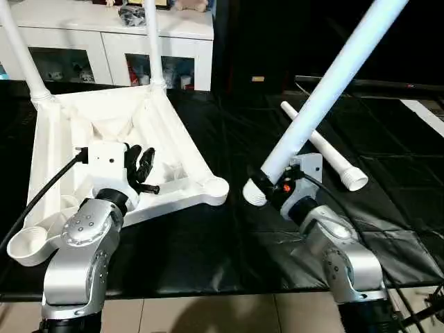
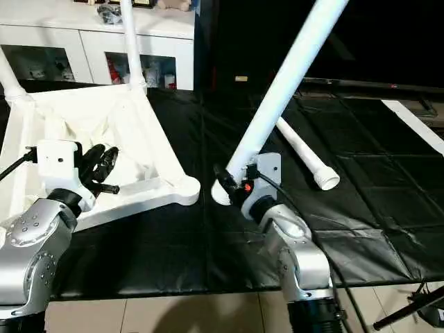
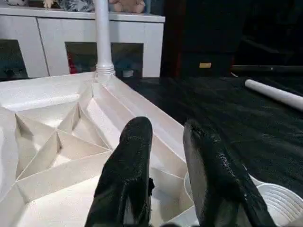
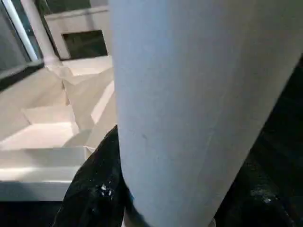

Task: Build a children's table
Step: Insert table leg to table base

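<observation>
The children's table top point(image 1: 186, 149) lies upside down, ribbed side up, on the left of a black mat. Two white legs point(image 1: 153, 41) point(image 1: 21, 57) stand upright in its far corner sockets. The near right socket point(image 1: 216, 189) has no leg in it. My left gripper point(image 1: 142, 163) hovers over the top's near rim, open, with nothing between its black fingers point(image 3: 130, 156). My right gripper point(image 1: 263, 186) is shut on the lower end of a third leg point(image 1: 326, 90), which slants up to the right. Its open end hangs just right of the near right socket. Another leg point(image 1: 326, 151) lies on the mat behind.
A white cabinet with glass doors point(image 1: 104, 43) stands behind the table top. The black mat point(image 1: 208, 236) ends at a tiled floor point(image 1: 208, 316) close in front. A low dark unit point(image 1: 361, 84) runs along the back right.
</observation>
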Controlling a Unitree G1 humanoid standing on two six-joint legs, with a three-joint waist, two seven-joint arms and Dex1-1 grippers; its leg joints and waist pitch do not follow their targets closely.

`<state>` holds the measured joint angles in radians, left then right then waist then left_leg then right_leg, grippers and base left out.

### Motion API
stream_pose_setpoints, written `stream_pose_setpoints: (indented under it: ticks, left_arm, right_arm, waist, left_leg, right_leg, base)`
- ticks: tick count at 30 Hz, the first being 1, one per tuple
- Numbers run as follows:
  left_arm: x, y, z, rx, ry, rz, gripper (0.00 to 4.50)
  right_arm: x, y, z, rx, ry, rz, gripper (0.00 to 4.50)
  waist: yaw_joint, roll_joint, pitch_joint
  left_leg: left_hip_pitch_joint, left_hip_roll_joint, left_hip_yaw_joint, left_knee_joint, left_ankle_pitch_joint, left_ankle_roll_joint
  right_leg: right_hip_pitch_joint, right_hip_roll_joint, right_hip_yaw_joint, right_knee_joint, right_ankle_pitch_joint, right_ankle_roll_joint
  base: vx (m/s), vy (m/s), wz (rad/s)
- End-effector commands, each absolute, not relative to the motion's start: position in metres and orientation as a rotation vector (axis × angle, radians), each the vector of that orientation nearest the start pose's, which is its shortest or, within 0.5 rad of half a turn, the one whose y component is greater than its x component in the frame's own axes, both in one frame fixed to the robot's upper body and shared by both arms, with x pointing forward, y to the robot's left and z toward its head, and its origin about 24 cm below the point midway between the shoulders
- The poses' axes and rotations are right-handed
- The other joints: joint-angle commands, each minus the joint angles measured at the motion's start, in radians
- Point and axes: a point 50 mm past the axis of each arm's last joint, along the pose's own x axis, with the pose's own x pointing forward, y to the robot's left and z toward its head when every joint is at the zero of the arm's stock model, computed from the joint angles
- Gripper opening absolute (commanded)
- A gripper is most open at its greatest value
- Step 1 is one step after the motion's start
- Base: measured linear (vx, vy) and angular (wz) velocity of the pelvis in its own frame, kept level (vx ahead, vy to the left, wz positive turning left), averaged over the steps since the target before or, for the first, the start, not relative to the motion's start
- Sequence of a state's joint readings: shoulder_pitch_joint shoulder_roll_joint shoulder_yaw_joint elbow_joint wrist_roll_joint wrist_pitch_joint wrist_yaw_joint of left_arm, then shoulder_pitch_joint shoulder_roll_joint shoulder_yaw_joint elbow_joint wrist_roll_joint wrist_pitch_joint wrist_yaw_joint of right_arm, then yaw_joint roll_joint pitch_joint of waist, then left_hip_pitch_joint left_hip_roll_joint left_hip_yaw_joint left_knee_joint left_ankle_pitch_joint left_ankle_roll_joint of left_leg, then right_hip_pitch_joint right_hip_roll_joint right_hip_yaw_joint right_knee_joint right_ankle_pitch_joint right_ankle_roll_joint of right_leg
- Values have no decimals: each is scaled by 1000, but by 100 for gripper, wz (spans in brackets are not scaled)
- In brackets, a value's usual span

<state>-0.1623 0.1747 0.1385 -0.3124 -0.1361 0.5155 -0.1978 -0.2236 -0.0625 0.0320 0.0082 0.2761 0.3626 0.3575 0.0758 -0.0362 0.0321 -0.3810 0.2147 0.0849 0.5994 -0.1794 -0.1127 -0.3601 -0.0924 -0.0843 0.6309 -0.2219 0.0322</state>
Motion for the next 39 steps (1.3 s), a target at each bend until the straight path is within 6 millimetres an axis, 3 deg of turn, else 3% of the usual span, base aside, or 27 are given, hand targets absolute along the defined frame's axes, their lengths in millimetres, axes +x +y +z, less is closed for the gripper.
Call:
stream_pose_setpoints:
  ticks: [1, 2, 3, 4, 5, 6, 8, 9, 10, 11, 12, 13, 14, 15, 16, 17, 18, 19, 20, 22, 24, 25, 26, 29, 32, 35, 39]
  left_arm:
    - [272, 186, 116, 35, 27, -129, 129]
    - [271, 186, 116, 43, 26, -124, 129]
    - [271, 186, 116, 44, 26, -124, 129]
    - [271, 185, 116, 42, 26, -120, 129]
    - [270, 185, 115, 38, 27, -119, 129]
    - [269, 185, 114, 34, 27, -123, 129]
    - [268, 183, 112, 39, 33, -133, 129]
    - [268, 181, 110, 43, 40, -152, 129]
    - [268, 180, 110, 42, 42, -162, 129]
    - [269, 177, 111, 37, 36, -176, 129]
    - [270, 174, 111, 42, 36, -194, 129]
    - [270, 173, 111, 52, 39, -202, 129]
    - [270, 172, 110, 57, 42, -205, 129]
    - [270, 172, 110, 62, 45, -207, 129]
    - [270, 172, 110, 62, 46, -207, 129]
    - [270, 171, 109, 59, 49, -210, 129]
    - [269, 170, 107, 54, 57, -222, 129]
    - [269, 170, 107, 53, 60, -227, 129]
    - [269, 169, 106, 52, 66, -243, 129]
    - [269, 168, 106, 53, 67, -248, 129]
    - [271, 168, 108, 66, 69, -256, 129]
    - [271, 168, 108, 70, 69, -259, 129]
    - [271, 169, 108, 72, 71, -261, 129]
    - [272, 169, 109, 71, 72, -266, 129]
    - [272, 170, 111, 75, 72, -282, 129]
    - [272, 170, 111, 80, 74, -293, 129]
    - [273, 170, 113, 79, 76, -309, 129]
  right_arm:
    - [287, -110, 69, 195, 127, 531, 191]
    - [286, -108, 68, 182, 136, 552, 191]
    - [286, -108, 68, 181, 136, 553, 191]
    - [286, -108, 68, 177, 138, 563, 191]
    - [286, -107, 69, 170, 136, 575, 191]
    - [285, -106, 71, 163, 126, 587, 191]
    - [284, -105, 72, 152, 115, 597, 191]
    - [283, -105, 71, 164, 120, 595, 191]
    - [283, -106, 70, 177, 126, 591, 191]
    - [283, -107, 70, 182, 121, 578, 191]
    - [283, -109, 71, 189, 121, 562, 191]
    - [284, -110, 71, 188, 116, 554, 191]
    - [284, -111, 72, 187, 113, 548, 191]
    - [285, -112, 73, 185, 110, 541, 191]
    - [285, -113, 73, 187, 108, 537, 191]
    - [286, -115, 75, 195, 101, 521, 191]
    - [288, -118, 78, 215, 93, 507, 191]
    - [289, -120, 79, 221, 89, 502, 191]
    - [290, -124, 83, 219, 73, 481, 191]
    - [292, -127, 86, 178, 59, 468, 191]
    - [294, -131, 93, 151, 33, 446, 191]
    - [295, -132, 94, 152, 29, 441, 191]
    - [296, -133, 97, 149, 19, 442, 191]
    - [296, -135, 101, 151, 14, 443, 191]
    - [296, -135, 102, 177, 16, 438, 191]
    - [296, -137, 102, 171, 2, 418, 191]
    - [296, -134, 100, 194, 36, 437, 191]
  waist:
    - [6, 21, -51]
    - [1, 14, -43]
    - [-3, 22, -39]
    - [0, 23, -38]
    - [-4, 25, -29]
    - [-3, 33, -23]
    - [-5, 37, -27]
    - [-32, 58, -40]
    - [-41, 52, -29]
    - [-46, 44, -36]
    - [-64, 38, -50]
    - [-63, 35, -53]
    - [-62, 14, -66]
    - [-38, -13, -64]
    - [-26, -23, -78]
    - [-23, -38, -96]
    - [-12, -25, -94]
    - [-12, -22, -94]
    - [-15, -13, -86]
    - [-12, -4, -81]
    - [-16, -5, -60]
    - [-17, -3, -56]
    - [-14, 1, -50]
    - [-17, 15, -37]
    - [-22, 10, -34]
    - [-23, 9, -36]
    - [-24, 8, -42]
  left_leg:
    - [-28, -40, 6, -84, -320, 88]
    - [-32, -40, 0, -86, -361, 106]
    - [-41, -46, -2, -81, -394, 123]
    - [-33, -46, 2, -79, -407, 129]
    - [-29, -50, 6, -76, -445, 137]
    - [-21, -52, 7, -78, -457, 139]
    - [-13, -54, 3, -84, -424, 161]
    - [91, -7, 3, -93, -450, 135]
    - [117, 25, -29, -110, -519, 128]
    - [150, 51, -54, -122, -497, 175]
    - [173, 51, -81, -101, -269, 329]
    - [174, 47, -87, -80, -99, 432]
    - [166, 34, -80, -33, 273, 559]
    - [56, -51, -14, 14, 500, 499]
    - [19, -79, 5, 28, 535, 440]
    - [-35, -98, 17, 29, 582, 331]
    - [-37, -105, 34, 24, 481, 213]
    - [-33, -99, 35, 19, 424, 165]
    - [-6, -67, 33, 9, 305, 81]
    - [12, -44, 32, -2, 237, 61]
    - [20, -17, 29, -31, 97, -4]
    - [21, -14, 27, -39, 45, -15]
    - [27, -8, 27, -49, -61, -30]
    - [33, -1, 30, -76, -230, -48]
    - [31, 2, 41, -86, -336, -55]
    - [28, 0, 44, -86, -320, -55]
    - [21, -4, 47, -81, -241, -46]
  right_leg:
    - [78, -55, -15, -106, -339, -96]
    - [91, -57, -35, -126, -422, -115]
    - [114, -58, -51, -140, -501, -135]
    - [120, -59, -58, -149, -538, -145]
    - [133, -56, -75, -162, -610, -154]
    - [145, -51, -86, -172, -628, -158]
    - [167, -36, -90, -174, -572, -174]
    - [106, -3, -57, -141, -464, -202]
    - [78, 10, -52, -104, -398, -219]
    - [53, 20, -27, -52, -240, -222]
    - [23, 19, -18, -10, -101, -177]
    - [6, 12, -11, 5, -52, -149]
    - [-18, -18, 20, 5, 83, -111]
    - [50, -43, 62, -30, 332, -92]
    - [82, -30, 74, -8, 509, -88]
    - [128, -1, 81, 35, 928, -55]
    - [131, 22, 72, 45, 1141, -14]
    - [131, 27, 68, 47, 1164, -2]
    - [107, 24, 62, 30, 1050, 17]
    - [91, 12, 62, 19, 910, -1]
    - [78, 2, 55, -9, 571, -50]
    - [76, -3, 56, -16, 478, -63]
    - [71, -9, 58, -30, 298, -90]
    - [61, -15, 62, -55, 6, -136]
    - [48, -19, 71, -73, -181, -132]
    - [40, -18, 75, -75, -194, -124]
    - [39, -13, 80, -67, -105, -122]
  base:
    - [29, -1, 53]
    - [48, -1, 50]
    - [48, -1, 50]
    - [76, 6, 57]
    - [104, 16, 64]
    - [104, 16, 64]
    - [134, 35, 68]
    - [150, 38, 70]
    - [203, -16, 48]
    - [221, -26, 14]
    - [221, -26, 14]
    - [187, -3, 3]
    - [97, -31, -3]
    - [97, -31, -3]
    - [52, -23, -1]
    - [55, -45, 2]
    - [55, -45, 2]
    - [32, -80, 1]
    - [15, -58, 10]
    - [7, -29, 5]
    - [0, 0, 0]
    - [-80, 6, -1]
    - [-100, 10, -1]
    - [-101, 16, -1]
    - [-87, 19, -3]
    - [-44, 10, -4]
    - [0, 0, 0]
